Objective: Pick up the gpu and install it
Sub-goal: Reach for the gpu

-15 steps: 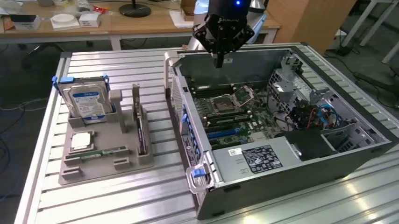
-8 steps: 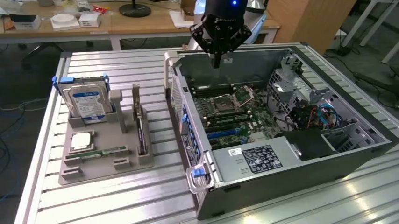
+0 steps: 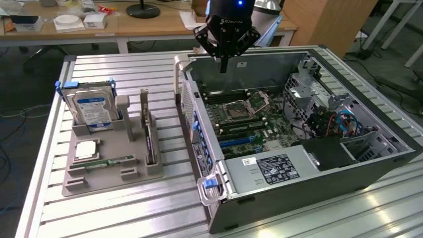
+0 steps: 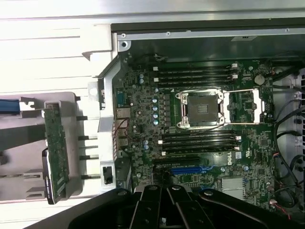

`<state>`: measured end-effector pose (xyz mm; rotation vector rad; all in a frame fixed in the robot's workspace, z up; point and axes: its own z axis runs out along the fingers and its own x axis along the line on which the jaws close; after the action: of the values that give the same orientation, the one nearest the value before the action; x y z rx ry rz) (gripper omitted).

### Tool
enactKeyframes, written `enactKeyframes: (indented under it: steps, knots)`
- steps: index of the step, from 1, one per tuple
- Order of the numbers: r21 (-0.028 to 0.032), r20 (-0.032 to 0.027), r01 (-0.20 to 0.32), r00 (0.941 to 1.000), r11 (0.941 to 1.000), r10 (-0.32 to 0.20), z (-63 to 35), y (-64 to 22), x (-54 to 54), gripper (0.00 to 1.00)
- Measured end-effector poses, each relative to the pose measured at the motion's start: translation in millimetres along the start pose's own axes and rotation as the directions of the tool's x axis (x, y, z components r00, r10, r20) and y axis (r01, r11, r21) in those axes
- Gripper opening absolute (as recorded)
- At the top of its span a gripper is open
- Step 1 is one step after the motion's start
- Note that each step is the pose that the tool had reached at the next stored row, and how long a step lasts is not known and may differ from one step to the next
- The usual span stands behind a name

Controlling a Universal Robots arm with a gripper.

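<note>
The gpu (image 3: pixel 149 139) stands on its edge in a slot of the grey holder tray (image 3: pixel 112 181), at the exterior view's left of the open computer case (image 3: pixel 317 163). In the wrist view the gpu (image 4: pixel 56 152) shows as a thin green-faced card beside the case's rear wall. My gripper (image 3: pixel 223 65) hangs above the far rim of the case, over the motherboard (image 3: pixel 244 116), well apart from the gpu. Its black fingers (image 4: pixel 147 210) are shut together with nothing between them. A blue expansion slot (image 4: pixel 190 169) lies on the motherboard (image 4: pixel 143 119) below.
The tray also carries a silver hard drive (image 3: pixel 92 109) with a blue-white label, a processor chip (image 3: pixel 86 149) and a green memory stick (image 3: pixel 106 162). The case holds drive cages and cables (image 3: pixel 337 121). Behind the slatted metal table (image 3: pixel 132 213) stands a wooden desk (image 3: pixel 132 25).
</note>
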<state>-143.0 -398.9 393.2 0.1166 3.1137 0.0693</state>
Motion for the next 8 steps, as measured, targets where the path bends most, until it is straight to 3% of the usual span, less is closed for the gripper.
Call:
enactKeyframes:
  steps: [8]
  knots:
    - [0.0000, -0.0001, 0.000, 1.0000, 1.0000, 0.000, -0.1, -0.4, 5.2, 0.10]
